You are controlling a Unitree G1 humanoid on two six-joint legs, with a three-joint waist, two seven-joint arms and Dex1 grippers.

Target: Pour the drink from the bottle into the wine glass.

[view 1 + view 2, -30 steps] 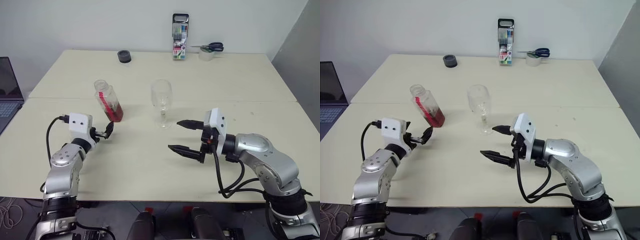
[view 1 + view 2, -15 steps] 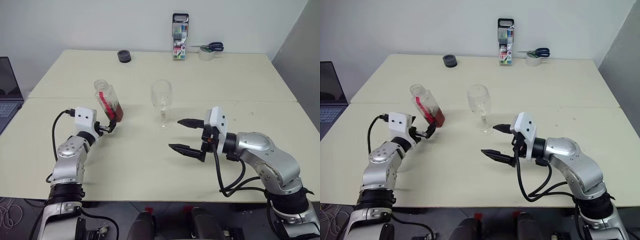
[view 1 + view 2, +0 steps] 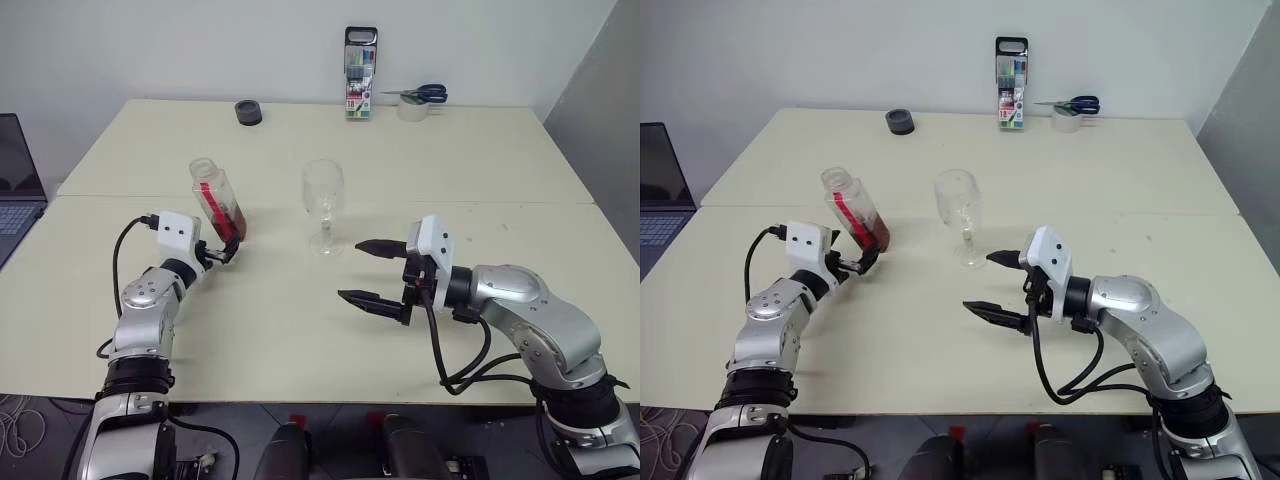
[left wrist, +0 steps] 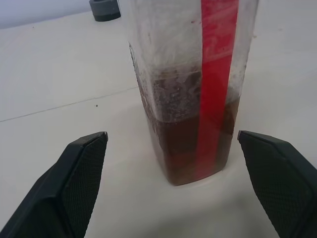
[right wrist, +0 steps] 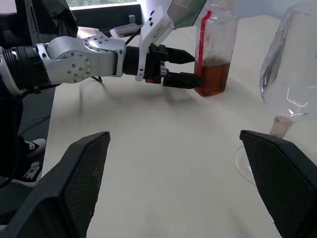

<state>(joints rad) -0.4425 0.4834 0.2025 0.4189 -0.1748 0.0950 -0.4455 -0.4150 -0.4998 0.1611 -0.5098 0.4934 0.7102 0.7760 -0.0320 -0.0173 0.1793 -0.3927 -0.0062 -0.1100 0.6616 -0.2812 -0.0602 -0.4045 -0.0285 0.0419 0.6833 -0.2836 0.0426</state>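
Since a second ago the left gripper [image 3: 228, 250] has reached forward along the tabletop [image 3: 300, 330] toward the bottle [image 3: 218, 203], and its spread fingers now sit at the bottle's base, one on each side in the left wrist view, with nothing gripped yet. The bottle stands uncapped on the left half of the tabletop, a little nearer the front edge than the far one, the drink [image 4: 190, 144] filling only its lower part. The wine glass [image 3: 323, 205] stands empty near the middle, well apart from the bottle. The right gripper [image 3: 372, 272] has not moved; it hangs released in front of the glass, holding nothing. To do this step well, I judge the left gripper should advance further and clasp the body squarely, so the bottle neither tips nor slips.
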